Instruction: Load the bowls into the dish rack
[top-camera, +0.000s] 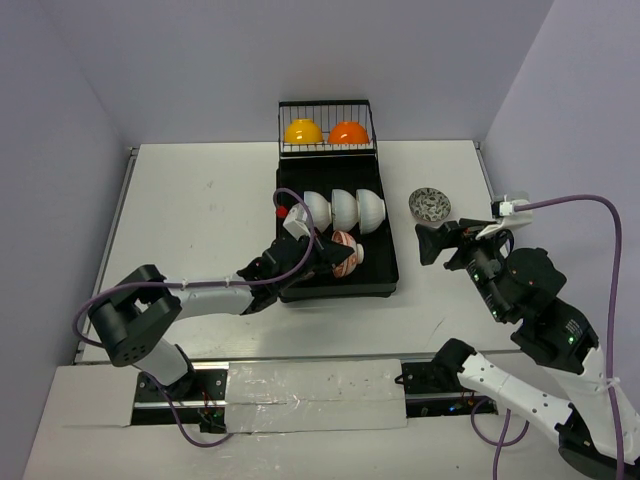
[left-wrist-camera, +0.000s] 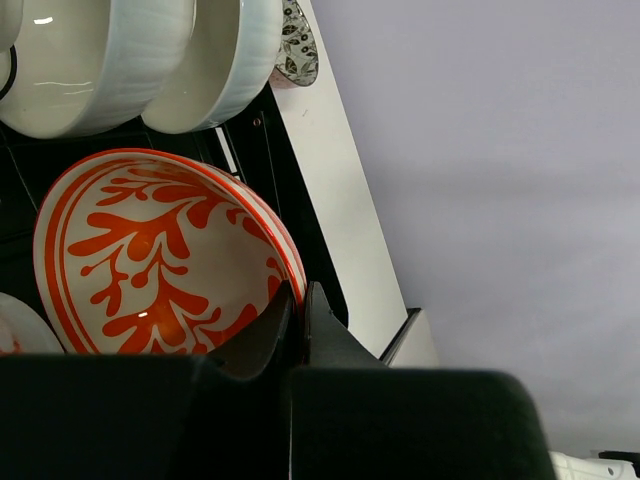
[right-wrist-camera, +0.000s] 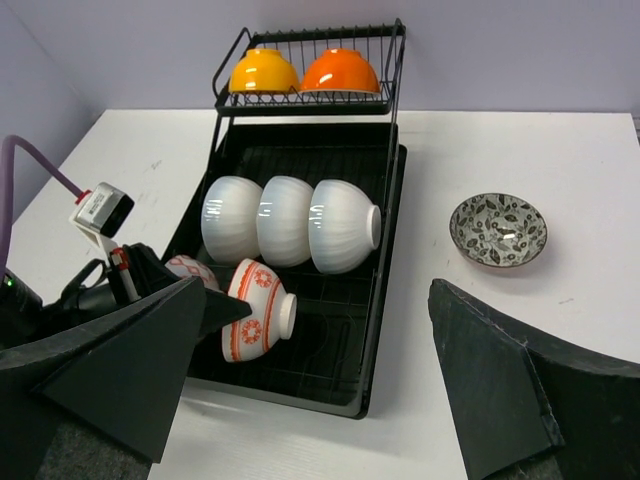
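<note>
The black dish rack (top-camera: 387, 272) lies mid-table, also in the right wrist view (right-wrist-camera: 330, 362). Its far wire basket holds a yellow bowl (top-camera: 302, 131) and an orange bowl (top-camera: 348, 132). Three white bowls (top-camera: 345, 208) stand on edge in a row. My left gripper (top-camera: 326, 258) is shut on the rim of a red-white patterned bowl (left-wrist-camera: 150, 260) tipped on its side in the rack's near part (right-wrist-camera: 255, 310). A second red-white bowl (right-wrist-camera: 185, 270) sits beside it. A dark leaf-patterned bowl (top-camera: 430, 205) rests on the table, right of the rack. My right gripper (top-camera: 432, 245) is open and empty near it.
The table is white with lilac walls on three sides. A purple cable loops over the left arm above the rack's near left corner (top-camera: 290, 200). Grey tape covers the table's near edge (top-camera: 310, 385).
</note>
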